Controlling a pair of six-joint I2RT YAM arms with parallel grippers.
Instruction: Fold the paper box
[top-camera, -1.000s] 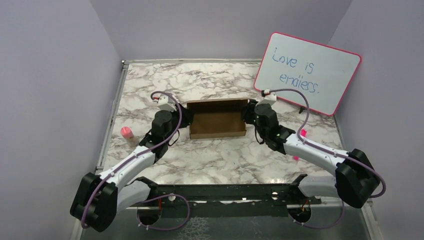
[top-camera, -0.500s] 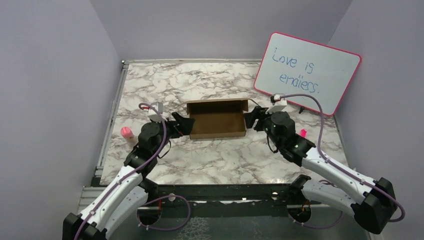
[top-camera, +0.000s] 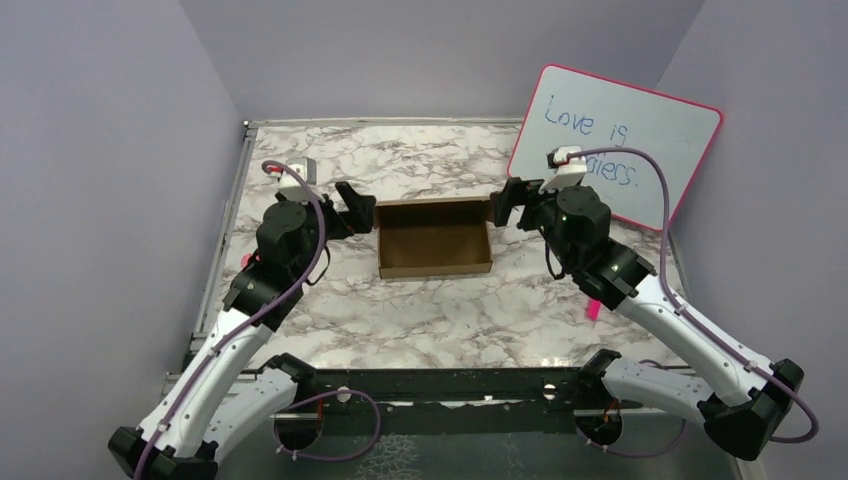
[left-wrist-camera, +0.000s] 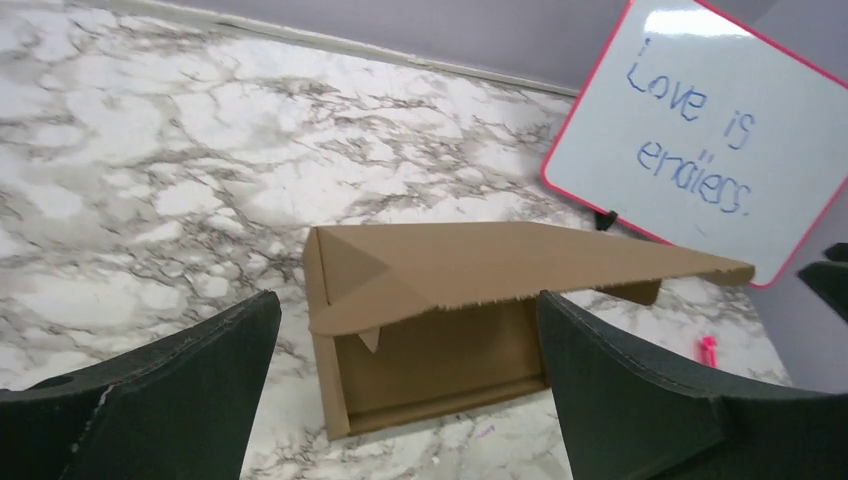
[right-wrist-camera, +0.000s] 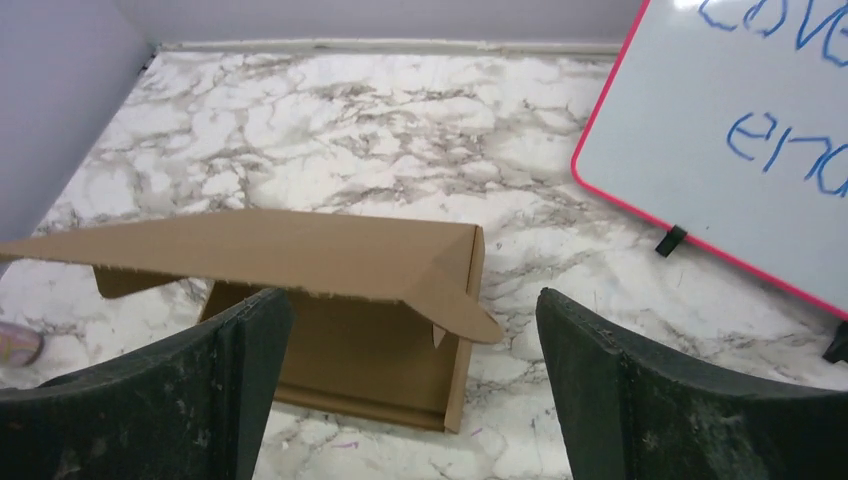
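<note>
1. The paper box (top-camera: 434, 240) sits on the marble-patterned counter (top-camera: 430, 310), about midway between the two arms, with its long sides running left to right.
2. It is a shallow brown tray whose inside shows from above. In both wrist views a broad flap rises from its far long side and leans over the interior. The flap is raised and not pressed down, and a small pointed ear of cardboard shows at the corner nearest each camera.
3. The left tool (top-camera: 355, 205) hovers just beside the box's left short end, near the far corner. Its jaws stand wide apart and grip nothing. In the left wrist view its dark fingers (left-wrist-camera: 180, 400) frame the box without touching it.
4. The right tool (top-camera: 505, 205) mirrors it at the right short end. Its jaws are also spread wide with nothing between them, and its fingers (right-wrist-camera: 640, 400) are clear of the cardboard.
5. A pink-rimmed whiteboard (top-camera: 615, 145) with blue handwriting leans at the far right of the counter, behind the right arm and well apart from the box.
6. A small pink object (top-camera: 592, 312) lies on the counter near the right arm. Another pink thing (top-camera: 247, 262) peeks out by the left arm at the counter's left edge, too hidden to identify.
7. Pale lilac walls close in the counter on three sides.
</note>
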